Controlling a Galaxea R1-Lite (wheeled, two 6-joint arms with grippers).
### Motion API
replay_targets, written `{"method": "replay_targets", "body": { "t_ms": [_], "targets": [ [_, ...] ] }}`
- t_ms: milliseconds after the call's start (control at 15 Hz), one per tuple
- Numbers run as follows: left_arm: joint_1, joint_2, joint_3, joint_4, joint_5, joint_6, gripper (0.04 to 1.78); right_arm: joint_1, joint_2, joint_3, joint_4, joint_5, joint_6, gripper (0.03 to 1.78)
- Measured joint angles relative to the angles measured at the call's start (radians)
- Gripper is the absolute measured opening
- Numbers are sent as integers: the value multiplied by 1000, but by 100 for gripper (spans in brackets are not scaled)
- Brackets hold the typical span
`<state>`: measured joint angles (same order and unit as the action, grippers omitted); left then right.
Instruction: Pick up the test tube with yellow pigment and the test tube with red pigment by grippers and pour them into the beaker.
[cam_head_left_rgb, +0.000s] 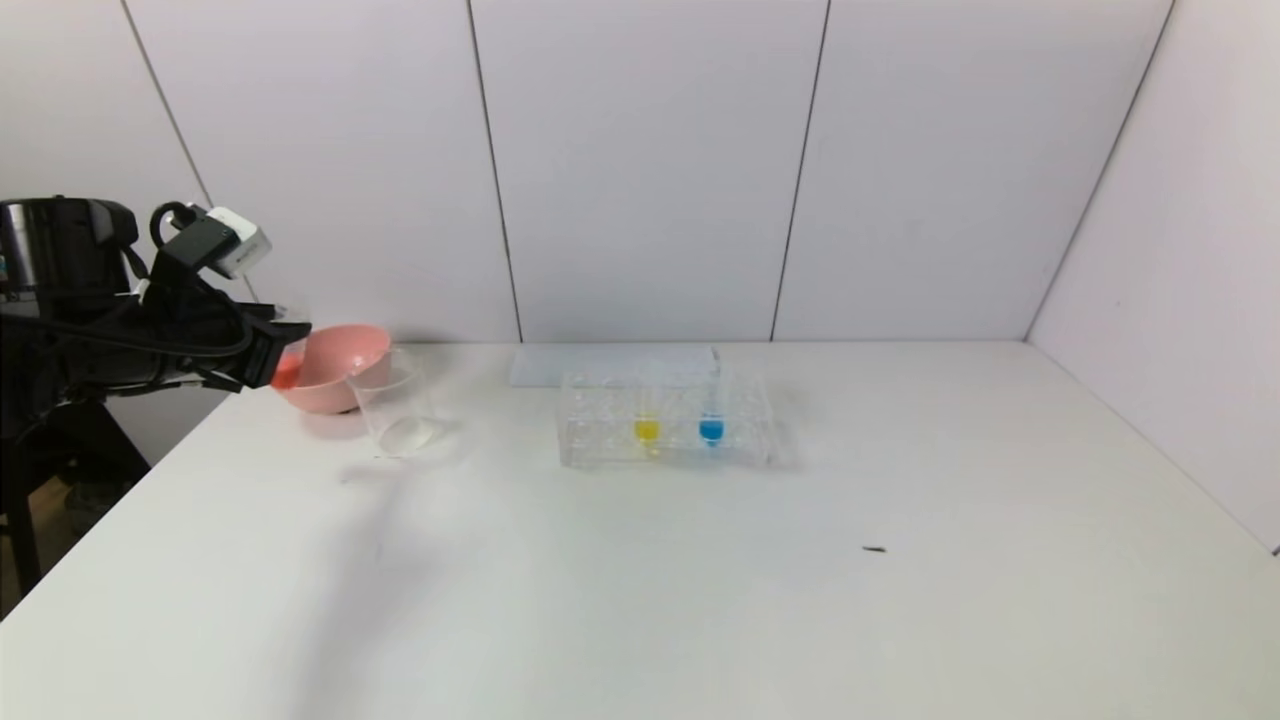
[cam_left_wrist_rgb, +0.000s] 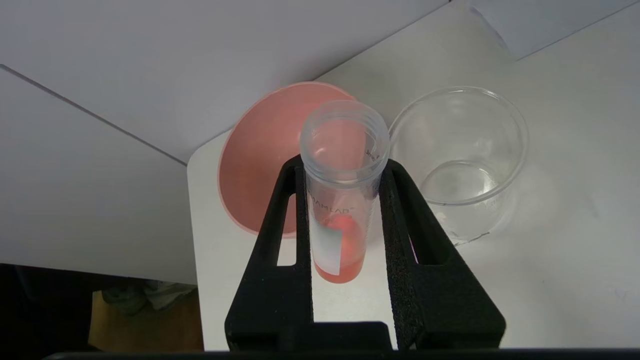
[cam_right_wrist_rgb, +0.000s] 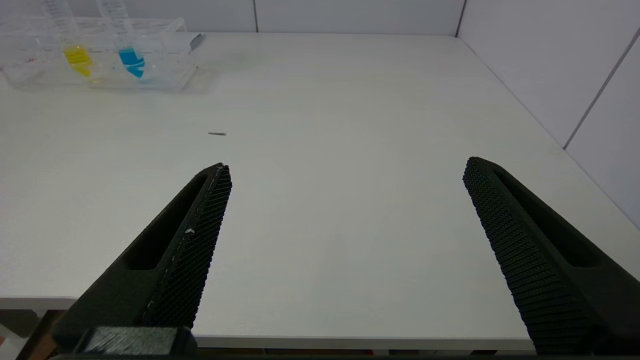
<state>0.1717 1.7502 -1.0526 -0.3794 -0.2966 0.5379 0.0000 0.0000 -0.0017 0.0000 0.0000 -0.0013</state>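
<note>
Head view: the left gripper (cam_head_left_rgb: 285, 350) is raised at the far-left corner of the white table (cam_head_left_rgb: 640, 580), just beside the pink bowl (cam_head_left_rgb: 335, 365) and the clear beaker (cam_head_left_rgb: 395, 405). A trace of red shows at its fingertips, but the grip itself is hidden here. The clear rack (cam_head_left_rgb: 665, 420) stands near the middle of the far edge, holding the yellow tube (cam_head_left_rgb: 647, 428) and a blue tube (cam_head_left_rgb: 711, 428) side by side. A small dark speck (cam_head_left_rgb: 875, 549) lies on the table towards the right.

Left wrist view: the left gripper (cam_left_wrist_rgb: 342, 190) pinches the red tube (cam_left_wrist_rgb: 342, 200) between both fingers (cam_left_wrist_rgb: 280, 215), with a little red-orange liquid pooled at its rounded end. The tube's open mouth lies in front of the pink bowl (cam_left_wrist_rgb: 255, 160), with the beaker (cam_left_wrist_rgb: 462, 160) beside it; the beaker appears empty.

Right wrist view: the right gripper (cam_right_wrist_rgb: 345, 170) hovers over the near edge of the table (cam_right_wrist_rgb: 350, 100), fingers spread wide and holding nothing. The rack (cam_right_wrist_rgb: 100, 60), yellow tube (cam_right_wrist_rgb: 77, 56) and blue tube (cam_right_wrist_rgb: 132, 59) stand well apart from it, the speck (cam_right_wrist_rgb: 217, 134) between.
</note>
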Motion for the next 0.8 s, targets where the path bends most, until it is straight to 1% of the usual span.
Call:
{"method": "replay_targets", "body": {
  "t_ms": [267, 800],
  "targets": [
    [-8, -3, -11, 34, 0, 33, 44, 0, 0, 0, 0, 0, 0, 170],
    [-17, -14, -14, 38, 2, 79, 44, 0, 0, 0, 0, 0, 0, 170]
  ]
}}
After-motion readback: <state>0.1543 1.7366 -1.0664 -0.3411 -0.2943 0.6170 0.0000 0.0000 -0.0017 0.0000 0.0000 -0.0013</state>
